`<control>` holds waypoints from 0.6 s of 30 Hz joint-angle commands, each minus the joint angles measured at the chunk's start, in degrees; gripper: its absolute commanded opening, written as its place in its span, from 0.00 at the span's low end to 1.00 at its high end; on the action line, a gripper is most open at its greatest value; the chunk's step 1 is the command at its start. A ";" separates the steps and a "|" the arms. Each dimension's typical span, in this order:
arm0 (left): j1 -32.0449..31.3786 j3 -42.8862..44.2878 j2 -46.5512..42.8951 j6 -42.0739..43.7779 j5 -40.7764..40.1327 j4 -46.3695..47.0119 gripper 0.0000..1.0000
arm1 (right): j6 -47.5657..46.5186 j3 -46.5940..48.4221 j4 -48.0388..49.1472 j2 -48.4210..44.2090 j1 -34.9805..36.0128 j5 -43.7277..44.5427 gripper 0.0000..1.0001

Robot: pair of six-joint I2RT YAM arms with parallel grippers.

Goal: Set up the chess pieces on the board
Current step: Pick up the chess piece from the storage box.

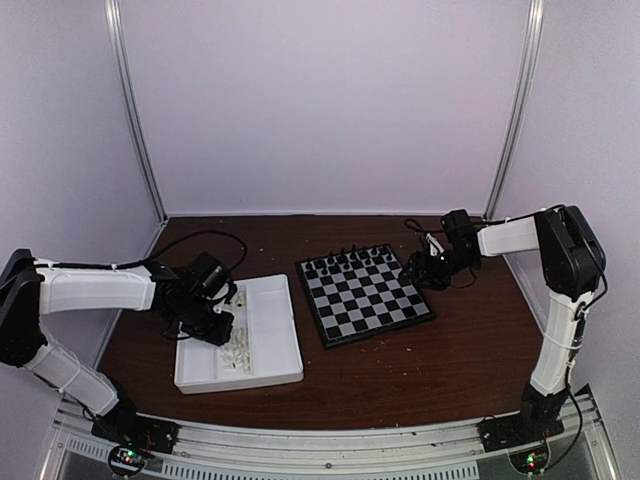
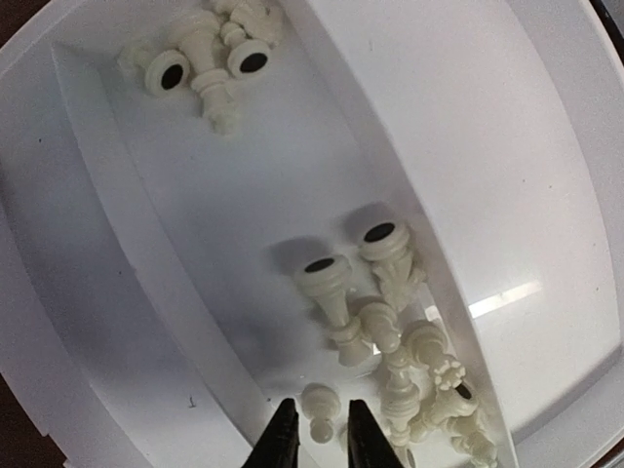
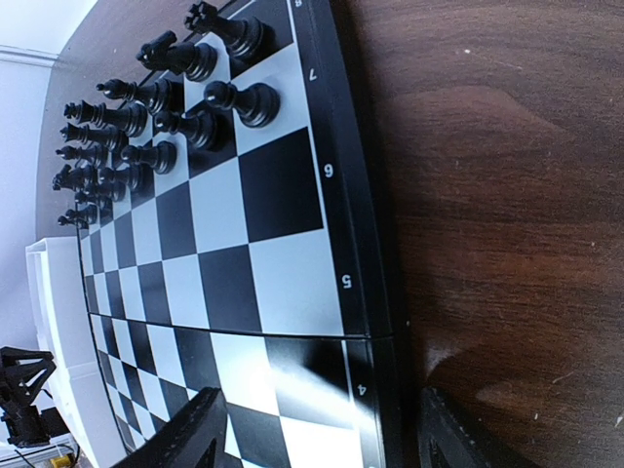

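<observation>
Several white chess pieces (image 2: 390, 322) lie heaped in one long compartment of the tray, with a second heap (image 2: 210, 54) at its far end. In the top view they are a pale cluster (image 1: 238, 350). My left gripper (image 2: 317, 439) is down in that compartment. Its dark fingers (image 2: 281, 434) stand narrowly open on either side of a small white pawn (image 2: 319, 409), with thin gaps showing. The board (image 1: 365, 295) lies mid-table with no white piece on it. My right gripper (image 3: 322, 439) is open wide and low over the board's (image 3: 283, 263) right rim near rank 4, holding nothing.
The white compartmented tray (image 1: 270, 310) sits left of the board, and its curved wall (image 2: 439, 146) rises right of the pieces. Black chessmen (image 3: 156, 107) fill the board's two far rows (image 1: 355, 258). Bare brown table (image 3: 507, 195) lies right of the board.
</observation>
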 commanded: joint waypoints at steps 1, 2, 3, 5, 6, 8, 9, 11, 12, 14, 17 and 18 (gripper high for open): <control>-1.02 2.20 1.61 0.51 -1.56 -1.26 0.19 | -0.72 -0.16 -2.61 -0.02 0.63 1.40 0.70; -1.20 2.37 1.89 0.37 -1.98 -1.69 0.19 | -0.73 -0.17 -2.60 -0.03 0.63 1.41 0.70; -1.33 2.49 2.13 0.18 -2.42 -2.12 0.19 | -0.68 -0.19 -2.57 -0.03 0.63 1.50 0.70; -1.80 2.63 2.32 -0.23 -3.18 -2.54 0.20 | -0.73 -0.17 -2.57 0.05 0.63 1.51 0.70; -2.02 2.70 2.37 -0.44 -3.68 -2.87 0.20 | -0.77 -0.17 -2.52 0.14 0.63 1.51 0.70; -2.36 2.75 2.70 -0.65 -4.42 -3.27 0.21 | -0.66 -0.17 -2.43 0.12 0.63 1.51 0.70; -2.41 2.76 3.02 -0.73 -4.51 -3.37 0.22 | -0.64 -0.22 -2.36 0.14 0.67 1.51 0.70; -2.52 2.87 3.63 -0.83 -4.48 -3.46 0.22 | -0.56 -0.25 -2.25 0.22 0.63 1.39 0.70; -2.69 2.92 3.96 -0.83 -4.58 -3.48 0.21 | -0.55 -0.30 -2.16 0.20 0.59 1.34 0.70; -3.08 3.15 4.32 -1.00 -4.98 -3.82 0.19 | -0.61 -0.33 -2.20 0.07 0.63 1.31 0.70; -3.51 3.35 4.53 -1.01 -4.96 -4.21 0.18 | -0.80 -0.41 -2.33 -0.03 0.63 1.50 0.70; -3.61 3.44 4.53 -1.07 -4.87 -4.21 0.18 | -0.81 -0.48 -2.33 -0.01 0.63 1.50 0.70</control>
